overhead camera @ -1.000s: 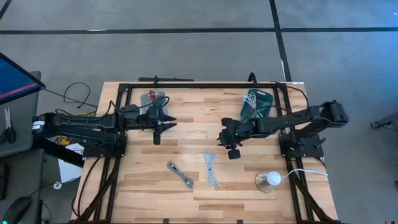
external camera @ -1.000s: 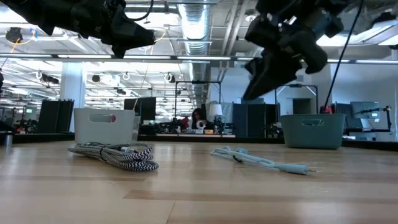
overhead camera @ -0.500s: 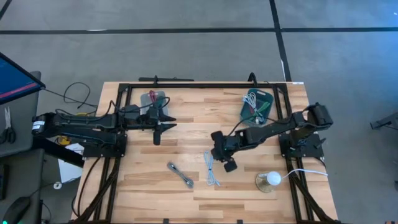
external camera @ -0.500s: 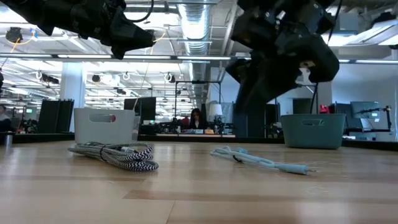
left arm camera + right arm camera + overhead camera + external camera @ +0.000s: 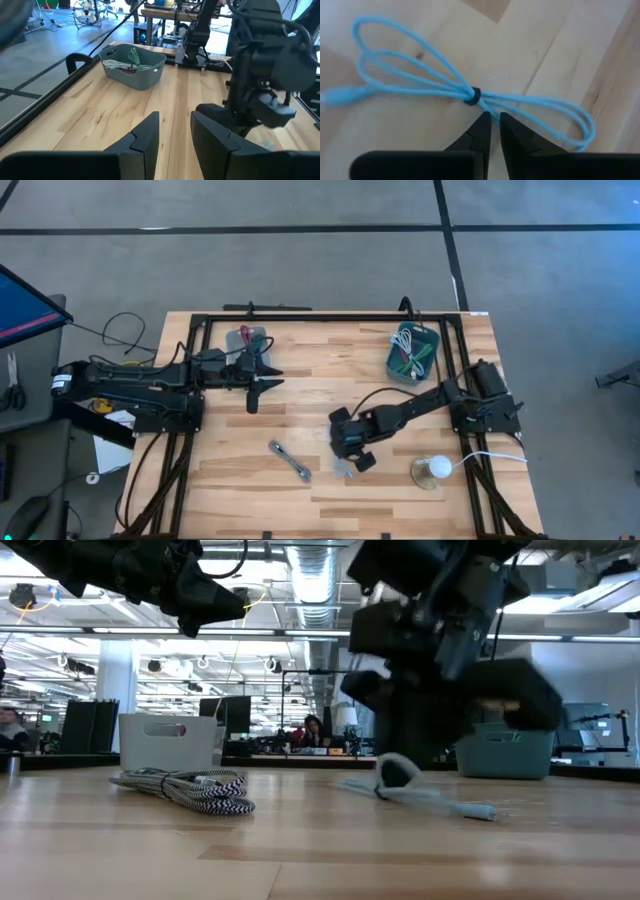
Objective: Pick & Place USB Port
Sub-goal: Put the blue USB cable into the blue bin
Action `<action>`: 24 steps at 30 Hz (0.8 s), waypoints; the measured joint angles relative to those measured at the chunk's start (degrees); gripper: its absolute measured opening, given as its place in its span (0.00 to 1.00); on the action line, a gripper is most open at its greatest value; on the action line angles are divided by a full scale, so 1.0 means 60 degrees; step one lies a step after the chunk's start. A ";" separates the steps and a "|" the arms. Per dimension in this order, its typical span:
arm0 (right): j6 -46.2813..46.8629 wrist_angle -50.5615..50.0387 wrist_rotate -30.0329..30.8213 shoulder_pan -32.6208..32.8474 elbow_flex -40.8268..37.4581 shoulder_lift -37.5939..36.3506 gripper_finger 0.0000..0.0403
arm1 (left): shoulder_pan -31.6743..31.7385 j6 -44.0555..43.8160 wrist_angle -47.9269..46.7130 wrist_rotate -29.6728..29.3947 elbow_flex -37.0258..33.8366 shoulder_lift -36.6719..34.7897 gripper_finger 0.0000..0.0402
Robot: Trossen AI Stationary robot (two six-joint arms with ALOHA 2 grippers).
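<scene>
High view: right claw [image 5: 347, 461] low over blue cable [image 5: 343, 471] at worktop [image 5: 400, 500] middle-front; left claw [image 5: 252, 395] waits far side, well apart, fingers apart, empty.

Low view: cable thin, limp, lying flat just beneath right claw.

Right wrist view: cable [image 5: 470, 95] looped, black tie at waist, long axis across fingertips [image 5: 482, 125]; fingers nearly closed just beside tie (grip not yet certain).
</scene>
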 joint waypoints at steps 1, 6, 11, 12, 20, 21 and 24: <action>-0.0010 -0.0064 0.0112 0.0000 0.0090 0.0084 0.08 | 0.0001 0.0000 -0.0002 0.0001 0.0000 0.0000 0.28; -0.0350 -0.0552 0.0712 0.0003 0.0425 0.0239 0.08 | 0.0002 0.0000 -0.0084 -0.0001 0.0000 0.0000 0.28; -0.0495 -0.0851 0.0977 0.0000 0.0742 0.0160 0.14 | -0.0001 0.0000 -0.0140 -0.0001 0.0000 0.0000 0.28; -0.0505 -0.0879 0.0984 0.0000 0.0838 0.0147 0.15 | 0.0000 0.0000 -0.0138 -0.0001 0.0000 0.0000 0.28; -0.1846 -0.1336 0.1280 0.0187 0.1147 0.0147 0.20 | -0.0001 0.0000 -0.0138 -0.0001 0.0000 0.0000 0.28; -0.2026 -0.1421 0.1475 0.0232 0.1146 0.0147 0.20 | -0.0001 0.0000 -0.0138 -0.0001 0.0000 0.0000 0.28; -0.2509 -0.1627 0.1963 0.0376 0.1146 0.0147 0.20 | -0.0001 0.0000 -0.0138 -0.0001 0.0000 0.0000 0.28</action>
